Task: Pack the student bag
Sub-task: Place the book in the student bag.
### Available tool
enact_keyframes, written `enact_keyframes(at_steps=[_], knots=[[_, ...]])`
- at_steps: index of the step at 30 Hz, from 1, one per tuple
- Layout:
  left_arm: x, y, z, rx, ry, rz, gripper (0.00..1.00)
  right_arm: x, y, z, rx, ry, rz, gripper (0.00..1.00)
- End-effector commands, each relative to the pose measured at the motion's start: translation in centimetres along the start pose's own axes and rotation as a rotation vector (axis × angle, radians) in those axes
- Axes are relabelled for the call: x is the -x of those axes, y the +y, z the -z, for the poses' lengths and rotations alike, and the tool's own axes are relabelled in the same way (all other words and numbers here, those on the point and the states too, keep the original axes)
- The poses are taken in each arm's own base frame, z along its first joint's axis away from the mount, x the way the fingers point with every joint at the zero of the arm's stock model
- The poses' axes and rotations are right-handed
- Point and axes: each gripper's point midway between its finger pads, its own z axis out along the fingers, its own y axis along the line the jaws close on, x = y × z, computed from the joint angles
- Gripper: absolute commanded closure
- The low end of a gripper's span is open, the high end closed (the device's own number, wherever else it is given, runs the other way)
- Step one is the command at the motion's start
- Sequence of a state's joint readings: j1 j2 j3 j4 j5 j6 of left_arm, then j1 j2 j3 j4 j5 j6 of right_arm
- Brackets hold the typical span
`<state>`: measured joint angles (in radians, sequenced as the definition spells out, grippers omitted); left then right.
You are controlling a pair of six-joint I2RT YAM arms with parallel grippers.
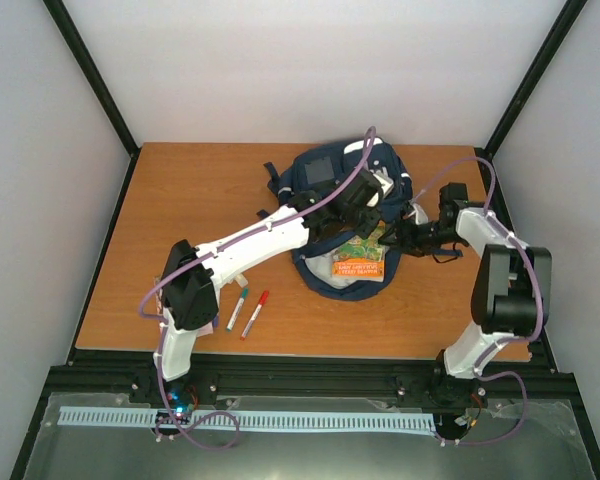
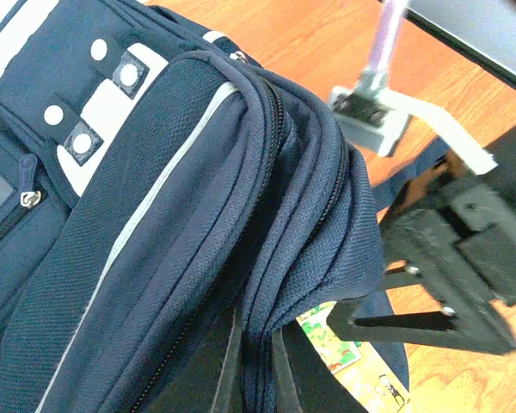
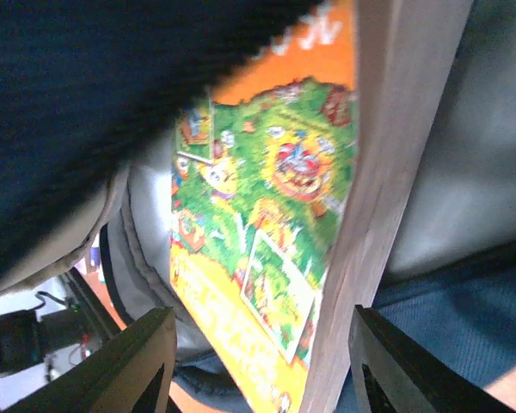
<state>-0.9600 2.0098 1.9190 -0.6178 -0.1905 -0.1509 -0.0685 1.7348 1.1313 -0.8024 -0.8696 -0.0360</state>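
Note:
The navy student bag [image 1: 325, 175] lies at the back middle of the table, its mouth facing the near side. My left gripper [image 1: 375, 210] is shut on a fold of the bag's top flap [image 2: 267, 284] and holds the mouth up; its fingers [image 2: 228, 361] pinch the fabric. An orange and green picture book [image 1: 360, 258] lies partly inside the pale lining. My right gripper [image 1: 405, 238] is open just right of the book. In the right wrist view the book [image 3: 267, 198] sits between and ahead of the spread fingers [image 3: 138, 361]. The book's corner also shows in the left wrist view [image 2: 344, 357].
Two markers, one green-capped [image 1: 238, 303] and one red-capped [image 1: 255, 312], lie on the wooden table [image 1: 180, 200] near the left arm's base. A dark bag strap [image 1: 270, 175] trails to the left. Black frame posts stand at the back corners.

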Motion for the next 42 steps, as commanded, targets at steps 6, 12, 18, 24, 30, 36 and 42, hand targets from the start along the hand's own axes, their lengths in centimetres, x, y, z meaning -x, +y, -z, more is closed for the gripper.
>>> enact_keyframes(at_steps=[6,12,18,24,30,36,42], knots=[[2.5,0.9,4.9,0.007,-0.043,0.097,0.99,-1.8,2.4,3.9,-0.149,-0.121,0.324,0.43],[1.0,2.2,4.5,-0.045,-0.033,0.189,0.99,-3.3,3.7,4.8,-0.195,-0.160,0.635,0.49],[1.4,6.1,5.7,-0.169,-0.055,0.438,0.99,-4.9,4.4,4.1,-0.303,-0.143,0.955,0.66],[1.3,7.0,5.3,-0.307,-0.028,0.554,0.99,-7.2,6.7,1.5,-0.429,-0.082,1.308,0.65],[1.2,6.7,5.2,-0.335,-0.017,0.550,0.99,-6.9,8.6,-1.0,-0.548,-0.031,1.499,0.56],[1.5,6.2,5.6,-0.367,-0.018,0.540,0.99,-8.6,9.0,-5.2,-0.567,0.075,1.641,0.55],[2.0,6.0,6.2,-0.379,-0.031,0.532,0.99,-8.8,7.8,-7.8,-0.671,0.139,1.735,0.50]])
